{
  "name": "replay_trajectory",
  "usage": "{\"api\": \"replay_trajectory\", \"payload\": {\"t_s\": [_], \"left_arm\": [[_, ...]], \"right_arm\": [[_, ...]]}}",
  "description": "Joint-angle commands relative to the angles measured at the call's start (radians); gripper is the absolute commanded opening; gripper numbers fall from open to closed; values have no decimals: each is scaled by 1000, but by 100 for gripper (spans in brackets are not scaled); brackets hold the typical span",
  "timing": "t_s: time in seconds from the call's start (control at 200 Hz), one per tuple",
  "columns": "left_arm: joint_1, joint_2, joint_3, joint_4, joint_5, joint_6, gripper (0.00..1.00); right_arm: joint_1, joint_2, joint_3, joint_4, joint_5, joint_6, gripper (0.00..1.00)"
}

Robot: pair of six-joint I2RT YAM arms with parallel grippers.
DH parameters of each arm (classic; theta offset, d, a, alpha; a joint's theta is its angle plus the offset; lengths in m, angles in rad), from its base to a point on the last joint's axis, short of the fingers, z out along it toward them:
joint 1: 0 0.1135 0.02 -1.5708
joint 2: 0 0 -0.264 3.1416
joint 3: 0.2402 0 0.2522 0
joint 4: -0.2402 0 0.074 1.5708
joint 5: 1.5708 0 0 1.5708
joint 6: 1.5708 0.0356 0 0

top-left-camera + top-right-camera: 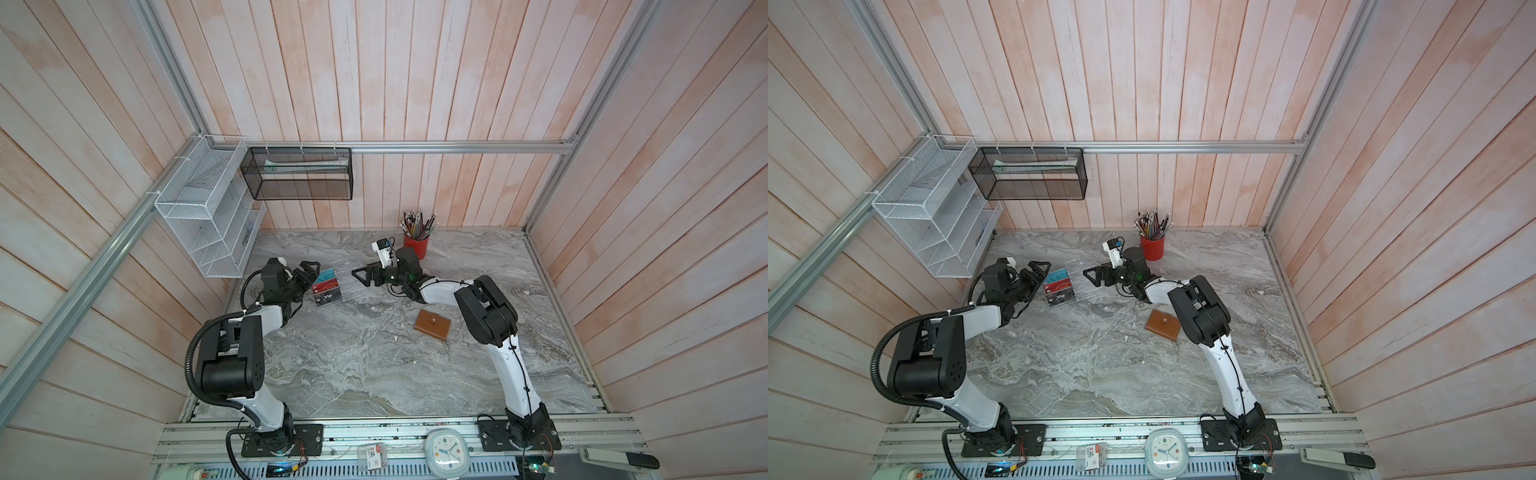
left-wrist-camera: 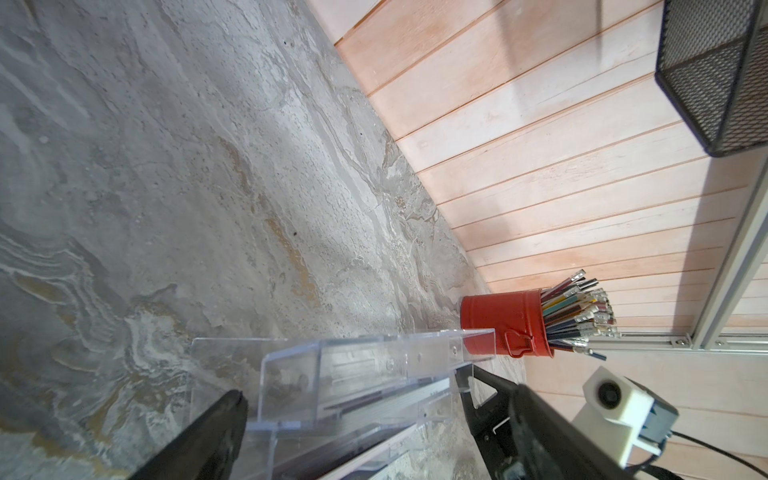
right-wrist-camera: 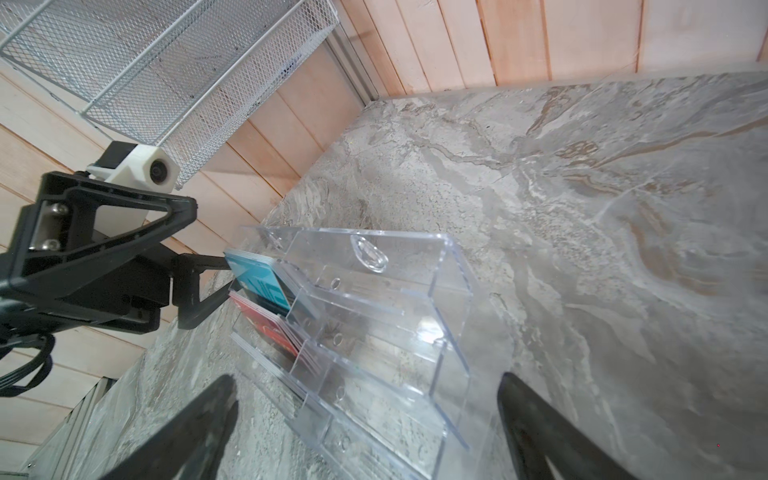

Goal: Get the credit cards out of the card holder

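Observation:
A tan-brown leather wallet lies shut on the marble top with its snap strap fastened, close to my right arm's elbow. The credit cards are in sight. Both wrist views show the card holder. My left gripper (image 1: 312,272) (image 2: 374,399) stands open at the left side of the card holder, a clear acrylic rack (image 1: 347,284). On the rack's right side my right gripper (image 1: 359,274) (image 3: 365,395) is open too, and the rack lies between its fingers (image 3: 208,415). Both grippers are beside the card holder and hold nothing.
The rack (image 3: 374,311) holds teal, red and black Vip cards (image 1: 328,287). A red cup of pencils (image 1: 416,246) stands behind the right gripper at the back wall. A white wire shelf (image 1: 208,220) and a black mesh basket (image 1: 299,174) hang at the back left.

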Motion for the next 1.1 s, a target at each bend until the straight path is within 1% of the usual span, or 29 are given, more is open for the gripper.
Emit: {"api": "replay_trajectory", "payload": {"t_s": [0.0,0.135,0.465,0.61,0.745,0.84,0.925,1.005,1.095], "left_arm": [[-19,-9,-29,33,12,-7,100],[-46,-21,-45,35,6,-12,100],[-87,-68,-76,6,-27,-14,100],[-86,-92,-79,-40,-48,5,100],[-82,-142,-63,-124,-97,49,100],[-79,-179,-52,-192,-121,72,100],[-79,-219,-53,-250,-151,91,100],[-86,-273,-64,-281,-175,112,100],[-118,-341,-73,-311,-187,140,100]], "right_arm": [[9,21,28,25,-31,19,98],[12,7,-2,45,-23,24,98],[8,-30,-22,14,-23,7,98],[9,-70,-75,24,1,7,98],[7,-110,-114,22,23,2,98],[2,-152,-156,33,34,1,98],[2,-205,-191,6,59,-12,98],[1,-286,-245,-44,108,-39,98],[-4,-415,-351,-76,172,-67,98]]}}
